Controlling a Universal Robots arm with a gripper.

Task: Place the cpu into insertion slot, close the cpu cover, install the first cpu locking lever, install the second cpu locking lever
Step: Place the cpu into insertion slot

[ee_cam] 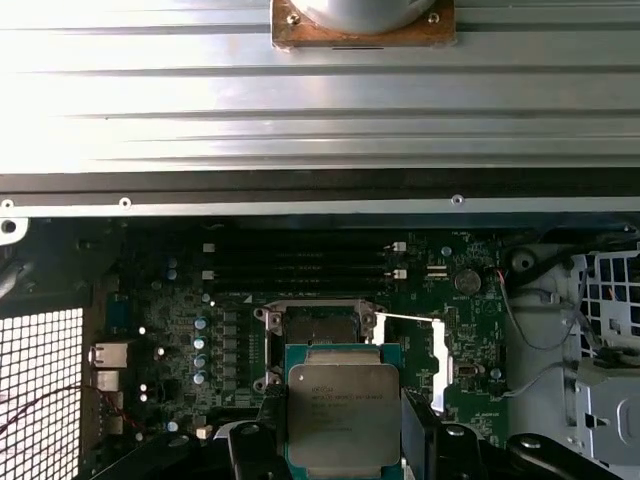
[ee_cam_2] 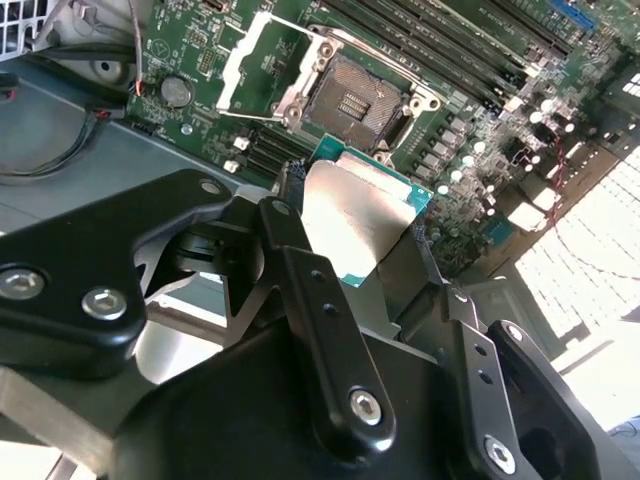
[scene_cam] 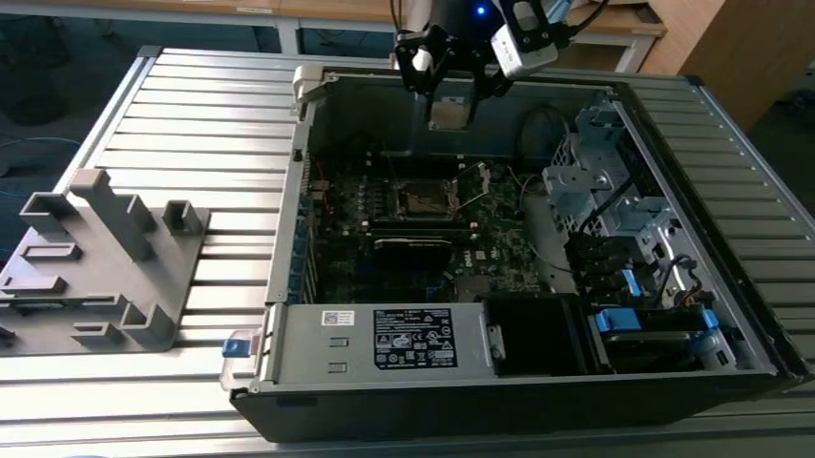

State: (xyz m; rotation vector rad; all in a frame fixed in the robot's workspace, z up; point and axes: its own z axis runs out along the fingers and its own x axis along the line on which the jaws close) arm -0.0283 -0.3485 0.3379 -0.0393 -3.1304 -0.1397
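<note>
While the cpu (ee_cam_2: 358, 215) is gripped by its edges between the black fingers (ee_cam_2: 300, 265) of the end effector (scene_cam: 449, 100), it hangs in the upper centre of the exterior view, above the open computer case (scene_cam: 303, 191) and clear of the board. It is a flat square: a dull grey metal lid on a green rim. The insertion slot (ee_cam_2: 360, 100) lies bare below it, dark-centred with a silvery rim, and the cpu cover (ee_cam_2: 250, 62) — a thin, shiny frame — is swung open beside it. The first step, placing the chip, looks to be the one in hand. Seating it would, I judge, call for squaring chip to socket and a level, gentle descent — the contacts look delicate. Small parts crowd the green motherboard (scene_cam: 407, 262), and a ribbed metal tabletop (scene_cam: 191, 124) carries the case.
</note>
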